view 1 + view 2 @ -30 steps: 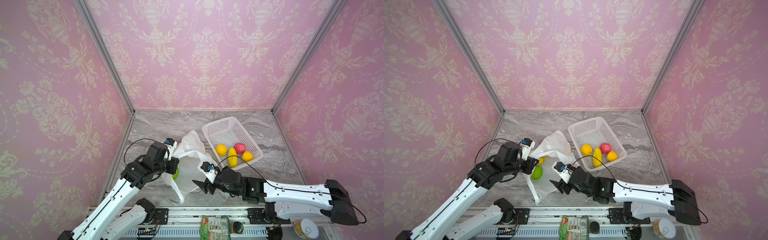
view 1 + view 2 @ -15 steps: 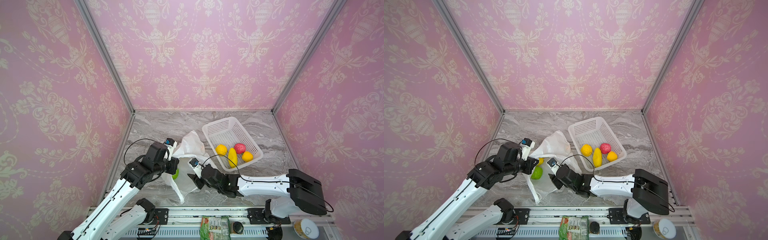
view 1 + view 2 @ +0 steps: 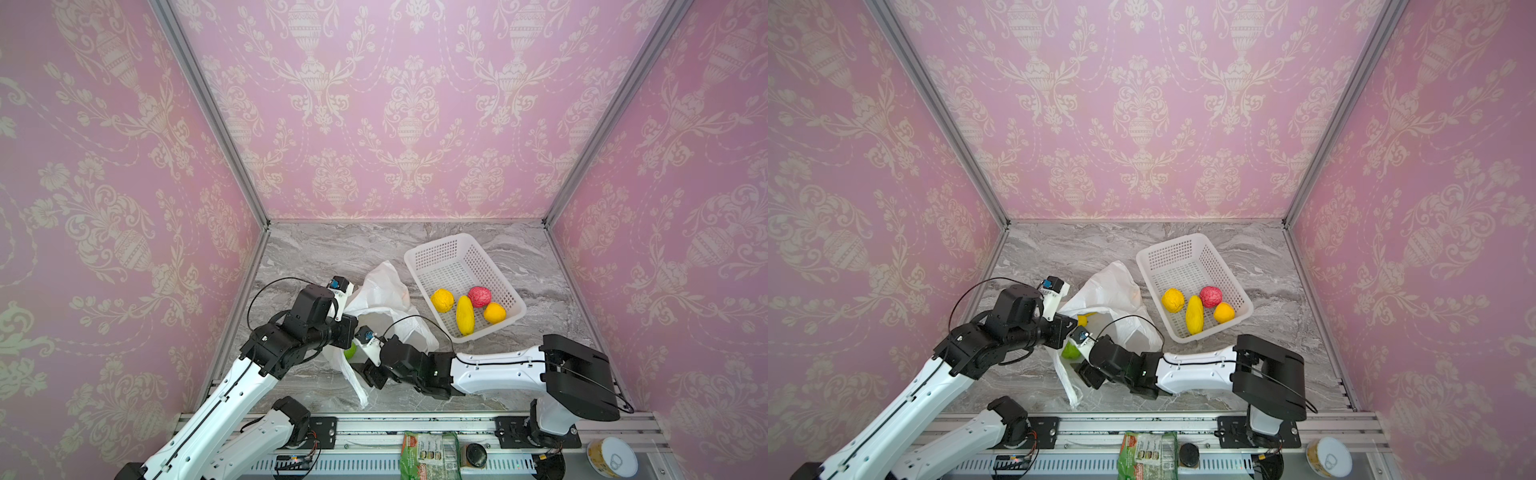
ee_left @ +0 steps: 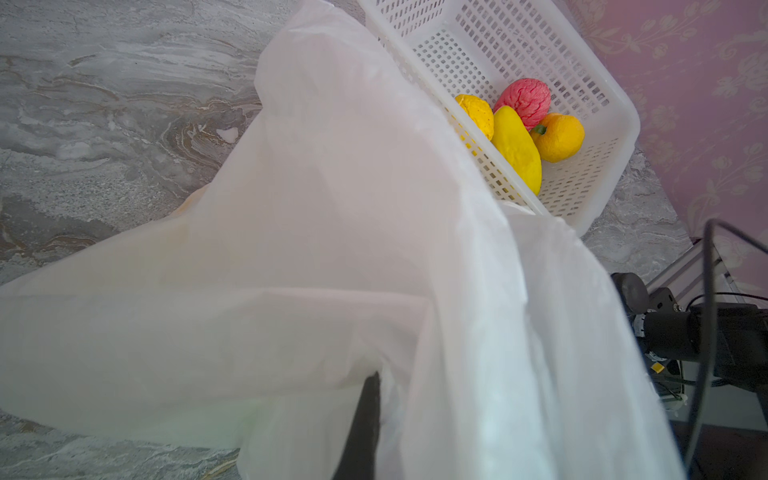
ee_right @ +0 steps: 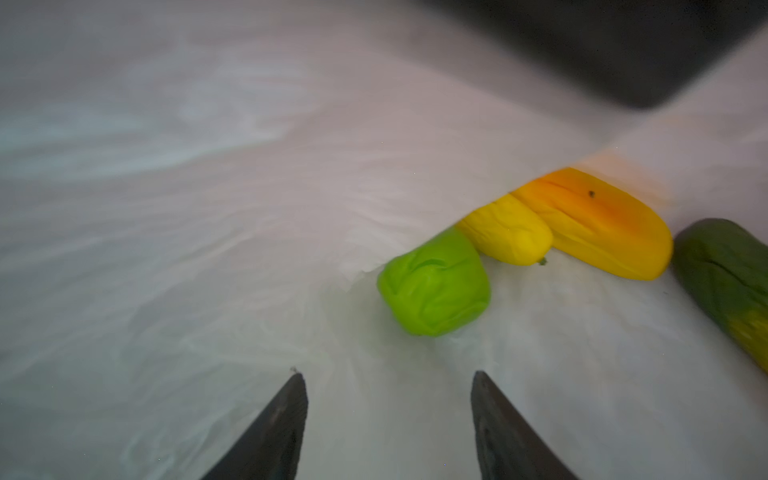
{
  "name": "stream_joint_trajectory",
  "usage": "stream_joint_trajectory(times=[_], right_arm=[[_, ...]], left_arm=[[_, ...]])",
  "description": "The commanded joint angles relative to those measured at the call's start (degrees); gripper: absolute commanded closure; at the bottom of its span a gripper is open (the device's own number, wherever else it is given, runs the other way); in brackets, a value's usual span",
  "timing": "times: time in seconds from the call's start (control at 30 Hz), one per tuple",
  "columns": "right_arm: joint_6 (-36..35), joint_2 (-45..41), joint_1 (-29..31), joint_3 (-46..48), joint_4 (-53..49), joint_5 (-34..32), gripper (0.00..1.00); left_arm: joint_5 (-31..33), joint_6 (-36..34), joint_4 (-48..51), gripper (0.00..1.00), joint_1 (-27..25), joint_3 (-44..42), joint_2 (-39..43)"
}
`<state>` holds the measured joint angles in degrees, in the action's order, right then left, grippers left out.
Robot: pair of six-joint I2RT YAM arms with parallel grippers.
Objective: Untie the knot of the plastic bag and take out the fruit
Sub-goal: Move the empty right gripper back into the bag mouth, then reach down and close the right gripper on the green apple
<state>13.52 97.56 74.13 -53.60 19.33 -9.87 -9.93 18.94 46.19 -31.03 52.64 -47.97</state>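
Plastic bag [image 3: 384,291] lies on the marble table [image 3: 324,249] between the left arm and the basket [image 3: 440,253], touching the basket's near-left side. The bag's long axis runs far to near, with a crumpled peak at the far end and one loose handle strip [image 3: 359,390] trailing toward the front rail. Its mouth faces the near-right side. Left gripper [image 3: 356,332] is pinched on the bag's edge and holds the mouth lifted; the film drapes over its finger [image 4: 365,415]. Right gripper [image 5: 386,373] is inside the mouth, fingers spread with nothing between them, pointing at the fruit left in the bag. These are a green fruit [image 5: 434,286], a yellow fruit [image 5: 505,235], a long orange-yellow fruit [image 5: 598,224] and a dark green fruit [image 5: 727,274], side by side with their long axes roughly parallel. In the basket's near end sit a round yellow fruit [image 3: 441,300], a pink-red fruit [image 3: 479,296], an orange fruit [image 3: 494,312] and a long yellow fruit [image 3: 464,314], which lies far to near.
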Motion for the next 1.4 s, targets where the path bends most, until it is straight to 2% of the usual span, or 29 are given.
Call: stream_joint_trajectory(times=[0.0, 0.2, 0.37, 0.47, 0.6, 0.77, 0.9, 1.07, 1.37], right_arm=[[1.6, 3.3, 1.0, -3.7, 1.9, 5.2, 0.34], [1.8, 10.2, 3.1, -10.3, -0.1, 7.9, 0.32], [4.0, 15.0, 3.7, -17.8, -6.1, 4.2, 0.2], [4.1, 17.1, 3.7, -20.1, -9.0, -0.2, 0.17], [5.1, 14.7, 2.7, -16.9, -7.1, -4.8, 0.19], [5.4, 10.0, 1.3, -8.5, -0.9, -8.8, 0.2], [7.0, 10.4, -0.1, -6.8, 2.5, -7.7, 0.17], [7.9, 16.1, -1.5, -12.6, 0.3, -7.3, 0.0], [8.8, 26.6, -3.1, -23.2, -5.0, -9.8, 0.0]], left_arm=[[1.7, 0.7, 1.3, 1.0, 0.2, 0.0, 1.1], [1.9, 0.7, 1.1, 1.0, 1.1, -0.1, 3.8], [1.3, 0.6, 0.8, 1.0, 1.1, -0.3, 4.2], [0.7, 0.6, 0.8, 1.0, 1.2, -0.1, 3.6], [0.8, 0.7, 0.8, 1.0, 1.2, -0.2, 3.7], [0.4, 0.5, 0.9, 1.0, 1.2, -0.1, 2.5], [0.5, 0.6, 0.8, 1.0, 1.3, -0.2, 3.0], [0.3, 0.5, 0.8, 1.0, 1.3, -0.2, 2.7], [-0.4, 0.5, 0.5, 1.0, 1.3, -0.3, 3.5]])
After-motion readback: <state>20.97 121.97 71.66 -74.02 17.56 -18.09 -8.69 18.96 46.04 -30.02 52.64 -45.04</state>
